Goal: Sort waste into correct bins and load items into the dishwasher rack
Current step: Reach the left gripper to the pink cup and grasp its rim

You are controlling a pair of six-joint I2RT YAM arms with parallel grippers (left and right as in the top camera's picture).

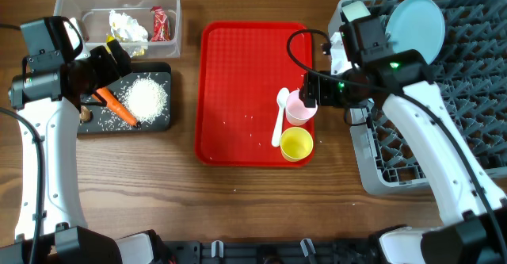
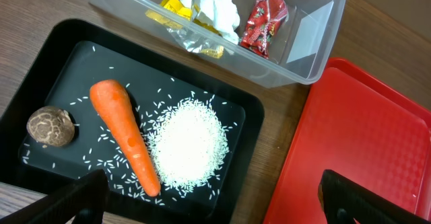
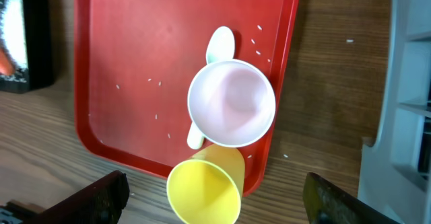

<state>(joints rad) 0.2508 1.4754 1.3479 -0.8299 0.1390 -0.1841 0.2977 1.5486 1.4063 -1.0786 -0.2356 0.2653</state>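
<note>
1. The right gripper (image 3: pixel 215 183) is held over the right edge of the red tray (image 3: pixel 135 62). Its fingers (image 3: pixel 87 197) are spread wide and nothing is clasped between them.
2. The pink cup (image 3: pixel 232 103) stands mouth up on the red tray. In the right wrist view it is centred between the two fingers and just ahead of their tips, and it is touched by neither.
3. The yellow cup (image 3: pixel 205 187) is seen at the tray's edge, just beside the pink cup and in the gap between the fingers. Whether the two cups touch cannot be told.
4. The white spoon (image 3: pixel 220 44) lies on the tray with its bowl beyond the pink cup and its handle partly hidden by that cup.
5. The dishwasher rack (image 1: pixel 475 97) stands to the right of the tray, with a pale blue plate (image 1: pixel 416 26) leaning in its far part.
6. The left gripper (image 2: pixel 212 183) is open wide and empty above the black tray (image 2: pixel 256 109).
7. In that tray, ahead of the left fingers, an orange carrot (image 2: pixel 124 133) lies between a brown lump (image 2: pixel 50 126) and a heap of white rice (image 2: pixel 188 143).
8. Beyond it, the clear tub (image 2: pixel 316 49) holds a crumpled tissue (image 2: pixel 215 2), a yellow wrapper (image 2: pixel 172 5) and a red wrapper (image 2: pixel 266 19).
</note>
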